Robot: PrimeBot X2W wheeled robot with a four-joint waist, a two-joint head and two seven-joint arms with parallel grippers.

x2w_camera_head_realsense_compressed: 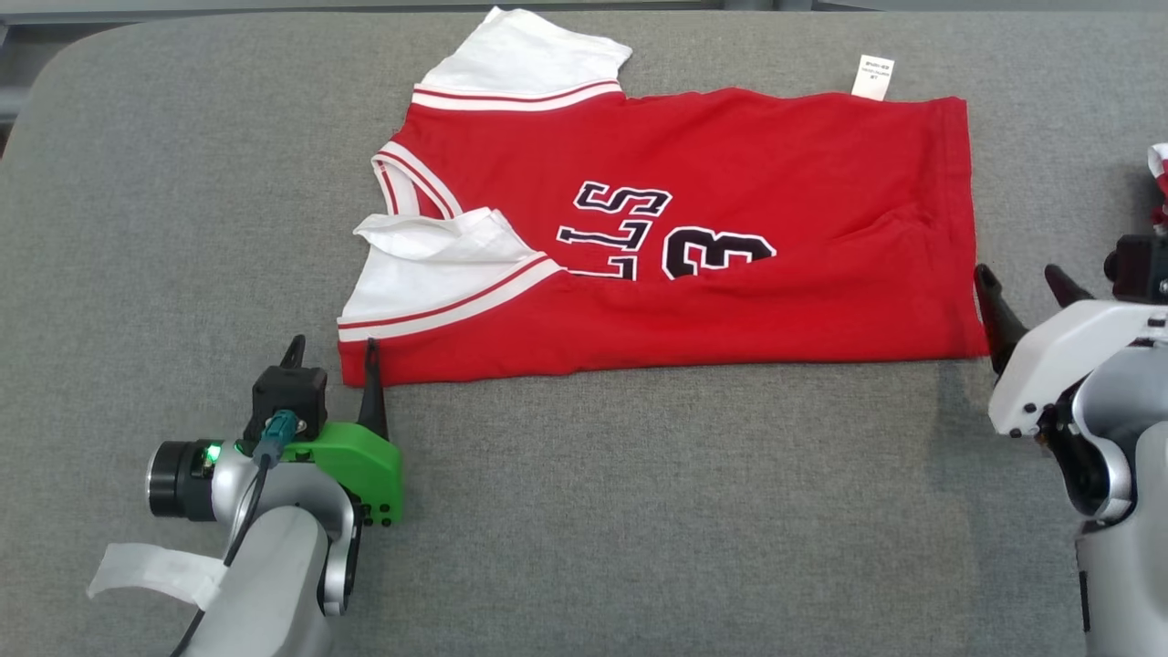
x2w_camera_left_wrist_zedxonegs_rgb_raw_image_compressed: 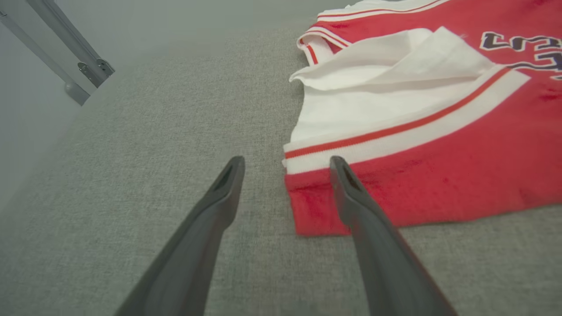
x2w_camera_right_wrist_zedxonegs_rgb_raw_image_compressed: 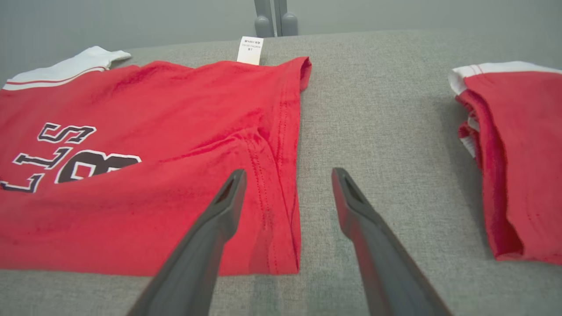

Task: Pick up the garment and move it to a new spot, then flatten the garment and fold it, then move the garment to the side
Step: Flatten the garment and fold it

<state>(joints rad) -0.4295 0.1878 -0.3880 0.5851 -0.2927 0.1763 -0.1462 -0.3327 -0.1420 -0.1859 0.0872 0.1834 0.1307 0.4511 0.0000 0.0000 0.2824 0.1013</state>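
head view: red garment (x2w_camera_head_realsense_compressed: 712,274) lies flat on grey table (x2w_camera_head_realsense_compressed: 593,511), folded lengthwise, dark lettering cut off at the near fold. white sleeves, red-striped trim; white tag (x2w_camera_head_realsense_compressed: 873,76) at its far edge. left gripper (x2w_camera_head_realsense_compressed: 332,342) at garment's near sleeve corner, fingers spread, empty. right gripper (x2w_camera_head_realsense_compressed: 1017,271) beside garment's hem, fingers spread, empty.

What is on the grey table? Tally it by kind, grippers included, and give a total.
Shirts: 2, the flat shirt and the folded shirt
Grippers: 2, the left gripper and the right gripper, both open
Labels: 1, the white label on the flat shirt's far edge
Total: 5
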